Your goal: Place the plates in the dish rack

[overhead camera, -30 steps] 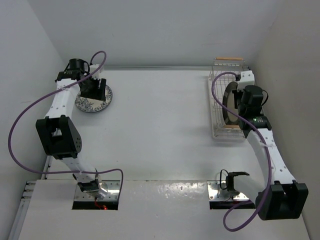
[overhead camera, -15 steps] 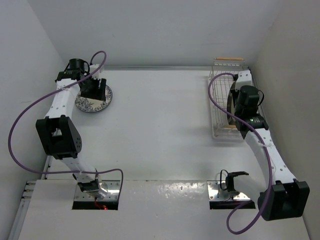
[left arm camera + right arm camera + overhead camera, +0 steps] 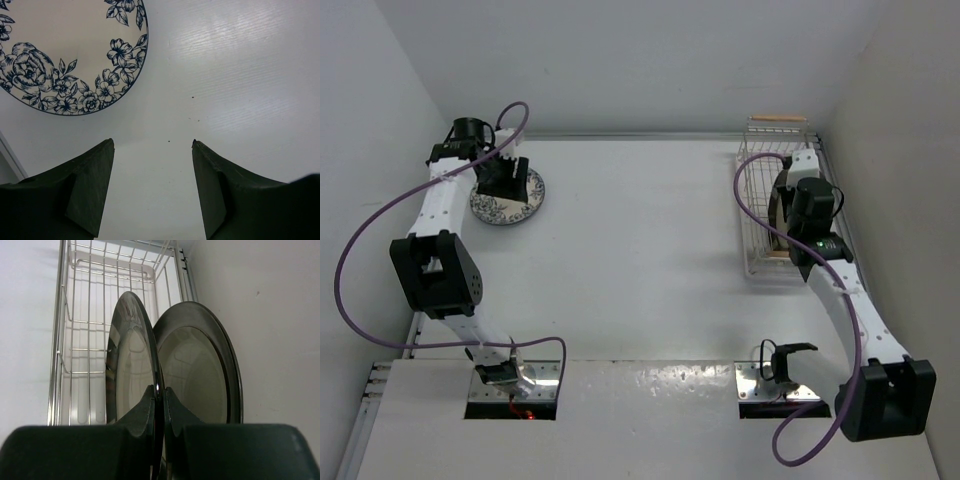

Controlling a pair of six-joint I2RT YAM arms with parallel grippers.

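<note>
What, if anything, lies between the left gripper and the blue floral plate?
Nothing visible does. In the left wrist view, only bare table separates the open left gripper from the floral plate, which lies flat just ahead of it.

Floral plate (image 3: 60, 55): cut off by top and left edges of my left wrist view; from above, my left gripper (image 3: 504, 180) covers part of it

Front plate (image 3: 131, 370), rear plate (image 3: 197, 370): lower parts hidden behind my right gripper (image 3: 160, 395)

Dish rack (image 3: 62, 315): near end out of sight; from above, my right arm (image 3: 840, 290) masks both plates
</note>
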